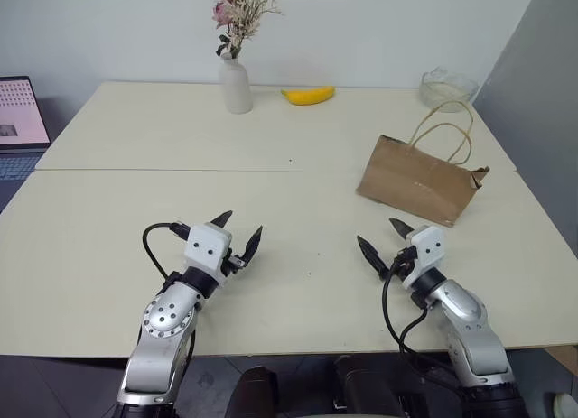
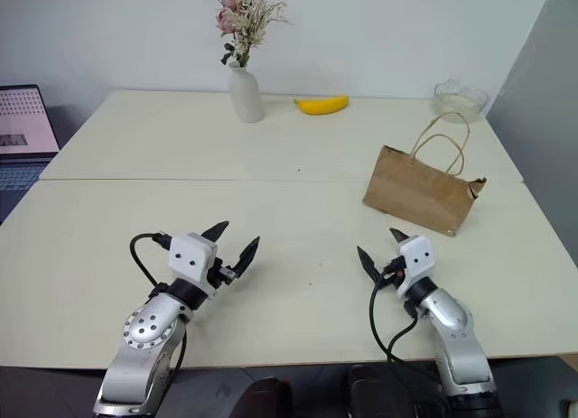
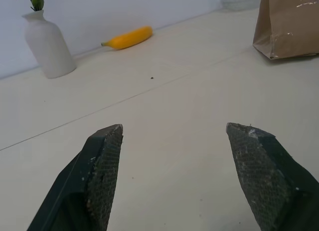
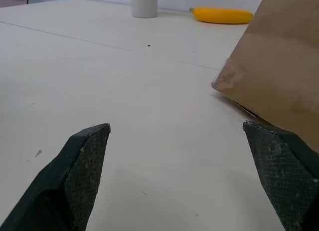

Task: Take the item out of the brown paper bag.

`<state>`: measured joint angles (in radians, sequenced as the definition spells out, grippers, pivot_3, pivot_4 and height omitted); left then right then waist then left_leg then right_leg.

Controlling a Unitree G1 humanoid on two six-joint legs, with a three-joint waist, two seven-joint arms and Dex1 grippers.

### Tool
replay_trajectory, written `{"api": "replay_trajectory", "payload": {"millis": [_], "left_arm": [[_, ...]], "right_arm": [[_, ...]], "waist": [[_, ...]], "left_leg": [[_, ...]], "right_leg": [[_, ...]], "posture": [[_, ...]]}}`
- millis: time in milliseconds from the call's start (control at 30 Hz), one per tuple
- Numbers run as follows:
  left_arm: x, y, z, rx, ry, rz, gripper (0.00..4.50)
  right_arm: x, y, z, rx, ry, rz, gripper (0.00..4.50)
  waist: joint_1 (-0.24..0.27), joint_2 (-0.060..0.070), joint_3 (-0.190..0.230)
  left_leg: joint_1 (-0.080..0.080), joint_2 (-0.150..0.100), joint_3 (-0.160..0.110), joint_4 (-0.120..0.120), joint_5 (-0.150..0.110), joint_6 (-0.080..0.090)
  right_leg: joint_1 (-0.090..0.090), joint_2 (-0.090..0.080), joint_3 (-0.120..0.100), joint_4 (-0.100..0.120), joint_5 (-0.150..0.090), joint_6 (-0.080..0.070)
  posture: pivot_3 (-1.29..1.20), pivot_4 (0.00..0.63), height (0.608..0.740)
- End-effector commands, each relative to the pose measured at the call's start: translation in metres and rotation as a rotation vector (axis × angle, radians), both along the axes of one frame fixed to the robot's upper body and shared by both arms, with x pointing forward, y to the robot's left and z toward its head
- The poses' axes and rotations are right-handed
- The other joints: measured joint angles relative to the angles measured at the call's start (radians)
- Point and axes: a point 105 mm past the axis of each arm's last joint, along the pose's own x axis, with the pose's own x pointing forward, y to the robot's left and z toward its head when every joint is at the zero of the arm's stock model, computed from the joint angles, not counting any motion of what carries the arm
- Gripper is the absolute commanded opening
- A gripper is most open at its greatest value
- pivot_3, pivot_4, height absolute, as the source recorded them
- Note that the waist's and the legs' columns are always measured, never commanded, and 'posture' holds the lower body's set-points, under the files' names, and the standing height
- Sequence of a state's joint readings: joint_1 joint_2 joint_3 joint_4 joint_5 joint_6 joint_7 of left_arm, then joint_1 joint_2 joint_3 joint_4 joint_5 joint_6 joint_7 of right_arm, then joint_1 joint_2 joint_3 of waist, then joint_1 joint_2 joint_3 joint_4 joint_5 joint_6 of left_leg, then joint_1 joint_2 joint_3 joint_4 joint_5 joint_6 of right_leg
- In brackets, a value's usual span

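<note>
The brown paper bag [image 1: 420, 179] stands creased on the right half of the table, its twine loop handles [image 1: 445, 129] upright; it also appears in both wrist views [image 3: 288, 22] [image 4: 279, 81]. The item is hidden. My right gripper [image 1: 385, 240] hovers open and empty just in front of the bag, a short gap from its near face. My left gripper [image 1: 240, 228] is open and empty over the bare near-left table top, well left of the bag. Both point forward over the table.
A white vase [image 1: 236, 84] with dried flowers stands at the back centre, a banana [image 1: 308, 95] beside it. A clear glass bowl [image 1: 447, 86] sits at the back right corner. A laptop [image 1: 20, 120] is off the table's left edge. The cream table [image 1: 181, 192] has a seam across it.
</note>
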<state>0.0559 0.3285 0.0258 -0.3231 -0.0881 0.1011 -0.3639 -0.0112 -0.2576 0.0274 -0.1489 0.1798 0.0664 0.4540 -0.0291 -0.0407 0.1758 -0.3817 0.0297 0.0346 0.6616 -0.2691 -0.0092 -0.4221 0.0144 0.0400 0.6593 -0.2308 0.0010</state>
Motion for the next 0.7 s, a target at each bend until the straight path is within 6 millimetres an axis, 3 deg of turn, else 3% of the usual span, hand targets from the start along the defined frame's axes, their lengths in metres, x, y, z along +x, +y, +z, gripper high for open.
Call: {"api": "replay_trajectory", "payload": {"millis": [33,367,500,600,700], "left_arm": [[-0.002,-0.004,0.009,0.011,-0.041,-0.020,3.48],[-0.001,-0.006,0.010,0.010,-0.027,-0.037,3.48],[-0.003,-0.013,0.020,-0.012,-0.011,-0.139,3.48],[-0.009,-0.035,0.053,-0.034,-0.038,-0.344,3.48],[-0.015,-0.056,0.073,-0.016,-0.040,-0.514,3.48]], "right_arm": [[-0.003,0.006,0.014,0.003,-0.053,0.034,4.50],[-0.003,0.004,0.011,-0.009,-0.043,0.015,4.50],[-0.005,-0.003,0.026,-0.003,-0.091,-0.008,4.50],[-0.009,-0.036,0.056,-0.024,-0.174,-0.124,4.50],[-0.015,-0.064,0.075,-0.070,-0.223,-0.215,4.50]], "waist": [[0.000,0.000,0.000],[0.000,0.000,0.000],[0.000,0.000,0.000],[0.004,0.000,0.001],[0.009,0.001,0.000]], "left_leg": [[0.000,0.000,0.000,0.000,0.000,0.000],[-0.001,0.000,-0.005,0.000,0.000,0.000],[-0.001,0.000,-0.003,0.000,0.000,0.000],[-0.002,0.000,-0.002,0.000,0.000,0.000],[-0.002,-0.002,-0.002,0.001,0.000,0.000]], "right_leg": [[0.000,0.000,0.000,0.000,0.000,0.000],[0.001,-0.001,-0.005,-0.001,0.000,-0.001],[0.001,0.000,-0.003,-0.001,0.000,-0.001],[0.000,-0.001,-0.003,-0.001,0.000,0.000],[0.001,-0.001,-0.003,-0.001,0.000,0.000]], "posture": [[0.00,0.150,0.740],[0.00,0.150,0.740],[0.00,0.150,0.740],[0.00,0.150,0.740],[0.00,0.150,0.740]]}}
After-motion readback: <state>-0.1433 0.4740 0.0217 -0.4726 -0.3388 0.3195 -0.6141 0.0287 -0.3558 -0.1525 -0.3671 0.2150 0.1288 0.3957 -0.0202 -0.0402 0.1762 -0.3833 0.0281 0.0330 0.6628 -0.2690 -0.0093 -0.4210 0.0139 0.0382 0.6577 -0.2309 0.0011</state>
